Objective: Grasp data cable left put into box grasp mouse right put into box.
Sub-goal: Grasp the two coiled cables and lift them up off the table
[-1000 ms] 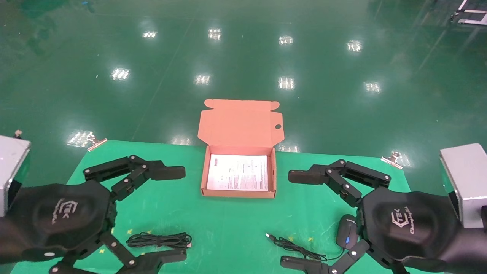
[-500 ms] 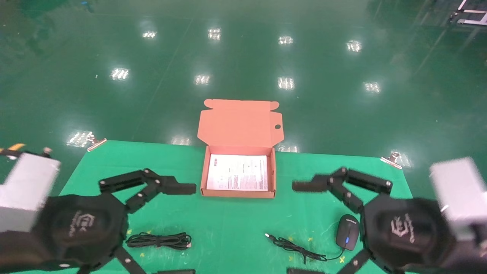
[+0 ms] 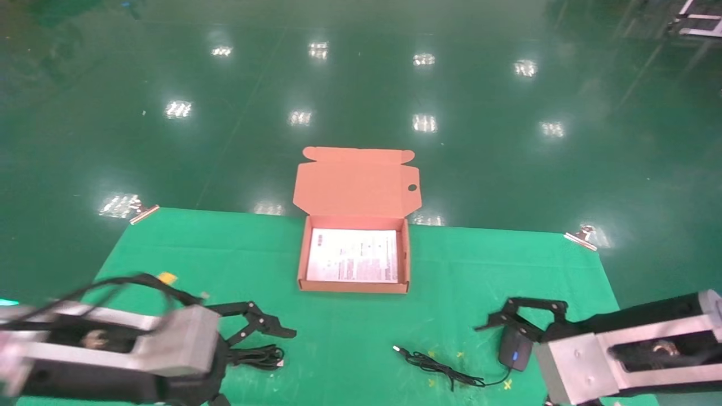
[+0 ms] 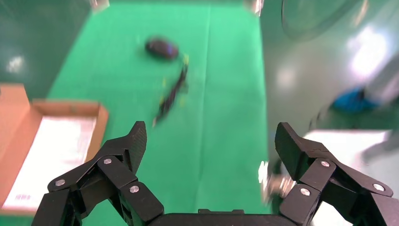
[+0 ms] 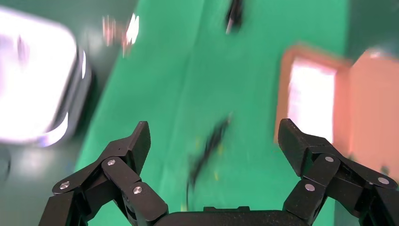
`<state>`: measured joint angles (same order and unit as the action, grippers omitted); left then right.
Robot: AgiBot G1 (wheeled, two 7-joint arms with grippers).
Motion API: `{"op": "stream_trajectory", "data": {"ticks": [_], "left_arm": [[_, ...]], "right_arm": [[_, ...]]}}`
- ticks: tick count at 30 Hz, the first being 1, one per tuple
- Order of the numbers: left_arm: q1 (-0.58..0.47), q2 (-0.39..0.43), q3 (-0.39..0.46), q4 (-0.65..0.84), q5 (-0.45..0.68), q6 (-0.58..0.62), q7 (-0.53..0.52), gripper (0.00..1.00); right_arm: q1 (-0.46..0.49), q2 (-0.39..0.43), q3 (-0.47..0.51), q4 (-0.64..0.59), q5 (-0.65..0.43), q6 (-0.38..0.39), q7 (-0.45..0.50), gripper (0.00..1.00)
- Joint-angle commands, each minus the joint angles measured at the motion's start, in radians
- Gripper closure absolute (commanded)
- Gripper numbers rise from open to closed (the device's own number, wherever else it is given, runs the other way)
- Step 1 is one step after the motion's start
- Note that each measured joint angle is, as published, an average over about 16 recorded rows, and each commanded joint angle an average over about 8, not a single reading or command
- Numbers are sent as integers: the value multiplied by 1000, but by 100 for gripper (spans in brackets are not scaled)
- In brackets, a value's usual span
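While both arms were still coming down, the left gripper hung jaws apart, not yet right above the data cable, whose bundle ran crosswise on the cloth; the right gripper, also spread, sat over the mouse, box ahead between them.

A glossy dark green floor was observed beyond the bench, with rows of ceiling lights reflected in it. The bench was covered with a green cloth, clipped at both far corners.
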<state>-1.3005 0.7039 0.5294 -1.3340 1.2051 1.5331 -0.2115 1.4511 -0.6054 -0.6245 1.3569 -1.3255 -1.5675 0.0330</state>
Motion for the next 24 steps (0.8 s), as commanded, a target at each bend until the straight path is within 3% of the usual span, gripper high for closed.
{"op": "stream_trajectory", "data": {"ticks": [1,7,14,24], "left_arm": [[-30,12,33,-6,77,-6,7,0],[-60,70,137,-11,317,-42,5,0],[-20,129,214,2,533,-138,-76,0],[-2,203,252,107,707,-237,-213,0]], "right_arm": [[64,-15,-75,2,-77,-3,-32,0],[120,-67,-216,2,-227,29,-49,0],[80,-114,-293,-2,-355,99,-26,0],[-31,-155,-328,-4,-587,317,151,0]]}}
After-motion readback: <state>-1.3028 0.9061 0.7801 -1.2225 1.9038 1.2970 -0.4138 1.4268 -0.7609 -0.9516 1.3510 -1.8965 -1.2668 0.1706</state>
